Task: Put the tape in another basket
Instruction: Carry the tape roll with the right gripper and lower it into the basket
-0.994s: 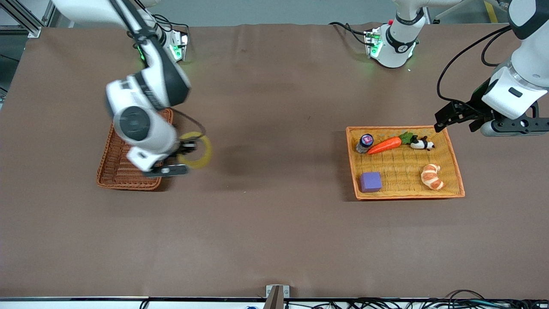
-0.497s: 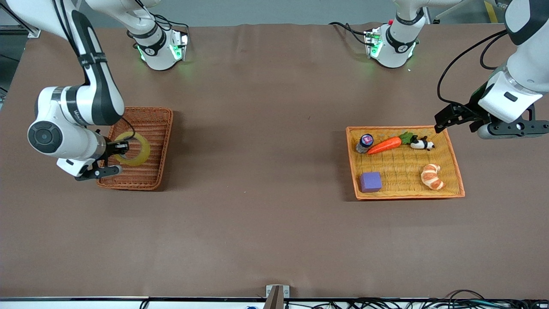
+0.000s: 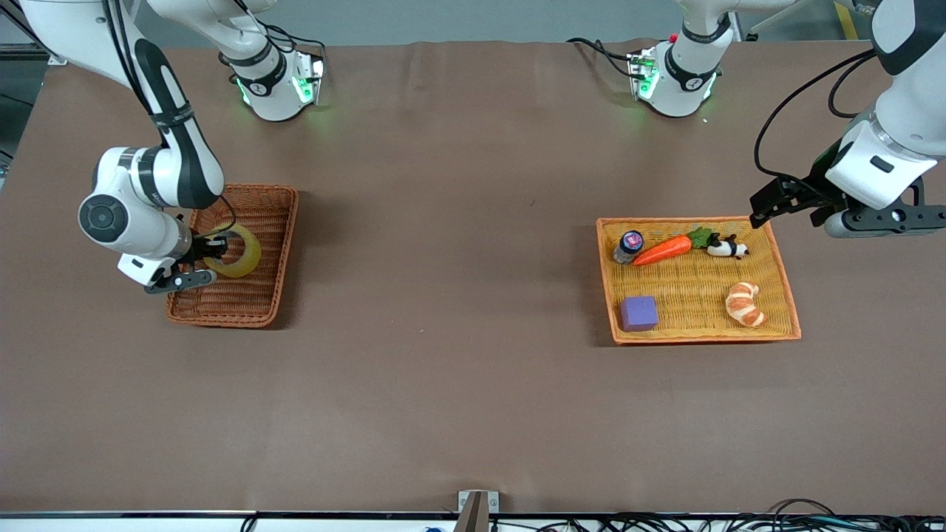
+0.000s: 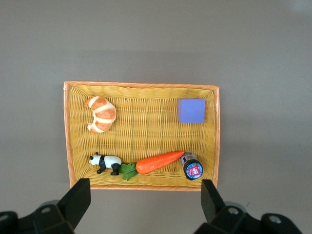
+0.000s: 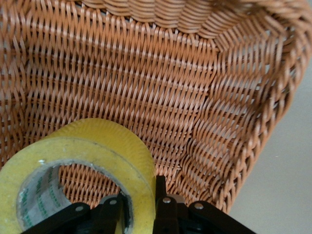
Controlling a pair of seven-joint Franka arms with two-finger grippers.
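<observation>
The tape [image 3: 238, 251], a translucent yellowish ring, is held inside the dark reddish-brown wicker basket [image 3: 255, 303] at the right arm's end of the table. My right gripper [image 3: 211, 250] is shut on the tape's wall, one finger in the centre hole and one outside. In the right wrist view the tape [image 5: 92, 156] fills the foreground over the basket's woven floor [image 5: 122, 73], pinched by my right gripper [image 5: 139, 207]. I cannot tell whether the tape touches the floor. My left gripper [image 3: 768, 201] is open and empty, hovering over the table beside the orange-yellow tray.
The orange-yellow woven tray [image 3: 783, 295] at the left arm's end holds a purple cube [image 3: 638, 312], a croissant [image 3: 744, 304], a carrot [image 3: 669, 249], a panda figure [image 3: 728, 247] and a small bottle [image 3: 629, 246]. The left wrist view shows the tray [image 4: 68, 131].
My right gripper has carried the tape from beside the basket to inside it, then shifted slightly farther from the front camera. The left arm has barely moved.
</observation>
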